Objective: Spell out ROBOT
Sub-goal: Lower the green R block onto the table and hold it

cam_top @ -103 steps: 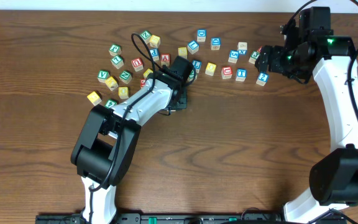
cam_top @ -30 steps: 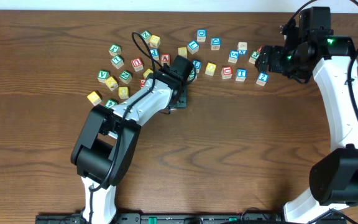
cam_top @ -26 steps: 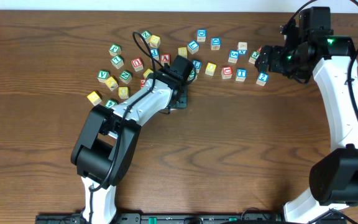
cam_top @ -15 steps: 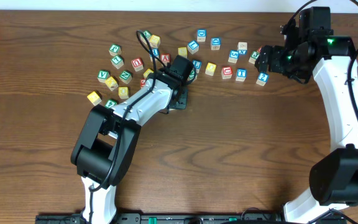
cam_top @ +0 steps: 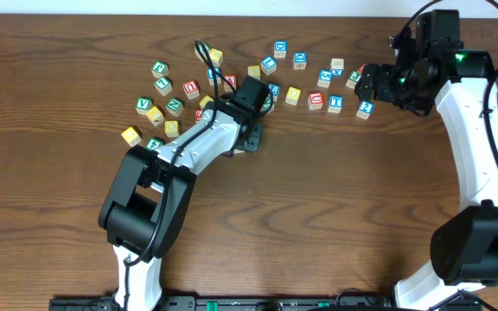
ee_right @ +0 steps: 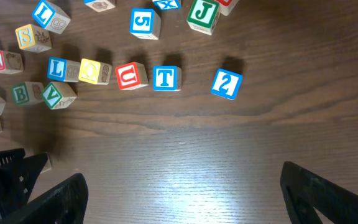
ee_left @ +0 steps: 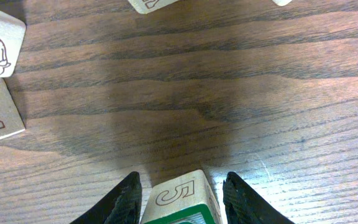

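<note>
Compare with the earlier overhead shots: find the left gripper turned a little and slightly more open, and no block re-laid. Log also the black cable (cam_top: 201,48) over the left arm, swung a little and now lying across a green block at the far edge of the scatter, well left of the T block (cam_top: 335,102). Read that as a small adjustment, not progress: no R-O-B-O-T row begun anywhere on the table (cam_top: 361,216). See the left gripper (ee_left: 182,182) part open around a wooden block (ee_left: 179,198), one finger to each side. Place it left of the T block, past the U block (ee_right: 131,75), O block (ee_right: 92,71) and L block (ee_right: 57,68) lined up with it. Cannot tell whether the block rests on the wood or hangs just clear. Note a cube, so no long axis to speak of; go by faces instead. Find an outlined "5" on the face farther from the wrist camera, reading upright there, and a green-bordered face nearer the camera, its character cut off by the frame edge. Judge its use for the word unsettled until that face is read. Record the right gripper (ee_right: 185,186) spread wide and empty, hovering near the T block.
</note>
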{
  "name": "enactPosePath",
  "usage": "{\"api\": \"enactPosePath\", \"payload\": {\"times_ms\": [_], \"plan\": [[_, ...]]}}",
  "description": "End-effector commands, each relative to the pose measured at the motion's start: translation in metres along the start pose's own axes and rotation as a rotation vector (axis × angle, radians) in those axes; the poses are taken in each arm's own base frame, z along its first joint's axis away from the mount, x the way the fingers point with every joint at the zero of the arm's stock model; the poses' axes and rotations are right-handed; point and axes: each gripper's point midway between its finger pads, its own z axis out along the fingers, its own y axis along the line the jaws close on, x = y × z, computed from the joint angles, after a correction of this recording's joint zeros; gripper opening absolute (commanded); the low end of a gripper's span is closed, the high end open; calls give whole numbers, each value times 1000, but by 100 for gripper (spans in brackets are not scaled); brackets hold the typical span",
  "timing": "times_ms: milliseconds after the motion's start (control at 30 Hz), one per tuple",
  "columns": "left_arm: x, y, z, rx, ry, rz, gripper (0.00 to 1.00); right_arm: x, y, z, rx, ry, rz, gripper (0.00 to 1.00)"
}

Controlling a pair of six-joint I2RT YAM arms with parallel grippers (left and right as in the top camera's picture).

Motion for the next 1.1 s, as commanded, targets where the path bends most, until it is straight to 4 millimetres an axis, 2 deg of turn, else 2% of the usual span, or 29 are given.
{"api": "enactPosePath", "payload": {"times_ms": [0,200,433,567,900,1067], "plan": [[0,3,-1,-12,-6,30,42,-4,-1,0,4,-7,11,94],[0,3,-1,-12,-5,13,42,-4,-1,0,4,-7,10,94],[3,6,-1,-18,8,-229,43,-3,-1,0,5,-3,11,93],[10,8,-2,-30,34,-308,43,-2,-1,0,5,1,11,93],[19,10,-2,-44,69,-321,43,-2,-1,0,5,1,12,93],[19,10,-2,-45,69,-320,37,-2,-1,0,5,0,12,93]]}}
